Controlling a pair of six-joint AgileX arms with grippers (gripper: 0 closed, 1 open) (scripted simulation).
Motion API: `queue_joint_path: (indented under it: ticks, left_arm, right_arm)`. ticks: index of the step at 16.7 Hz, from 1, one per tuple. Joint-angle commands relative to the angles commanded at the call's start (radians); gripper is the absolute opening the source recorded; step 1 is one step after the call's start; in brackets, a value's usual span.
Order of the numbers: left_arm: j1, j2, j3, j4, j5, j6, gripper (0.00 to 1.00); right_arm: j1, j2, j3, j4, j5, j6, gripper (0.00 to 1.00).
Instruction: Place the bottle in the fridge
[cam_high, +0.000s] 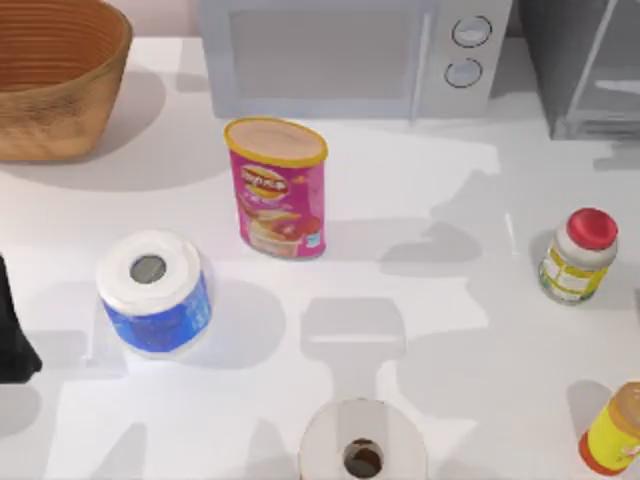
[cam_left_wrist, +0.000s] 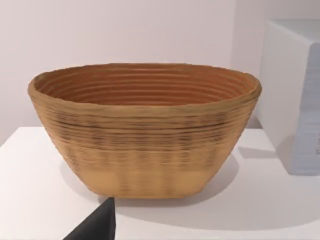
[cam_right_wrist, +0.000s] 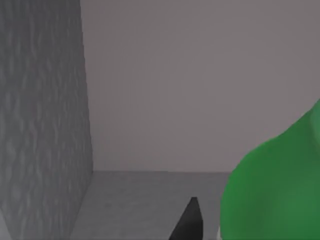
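White table (cam_high: 420, 200), grey fridge (cam_right_wrist: 45, 125) walls, green bottle (cam_right_wrist: 275, 190), fingers' state unclear.

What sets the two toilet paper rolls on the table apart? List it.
1. The blue-wrapped roll has a blue printed band around its side; the plain roll shows bare white.
2. The blue-wrapped roll stands at the table's left; the plain roll sits at the near edge, middle, partly cut off by the top view's bottom.
3. The blue-wrapped roll's core looks grey, the plain roll's brown.

Both stand on end, hole up.
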Motion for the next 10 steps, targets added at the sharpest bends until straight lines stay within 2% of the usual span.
queue_joint_path:
  ticks: [6, 10]
  left_arm:
    - [0.0, 0.0, 0.0, 0.0, 0.0, 0.0, 1.0]
    - [0.0, 0.0, 0.0, 0.0, 0.0, 0.0, 1.0]
  right_arm:
    - [-0.043, 0.325, 0.148, 0.171, -0.039, 0.004, 0.01]
    - [-0.054, 0.421, 0.194, 0.223, -0.054, 0.005, 0.01]
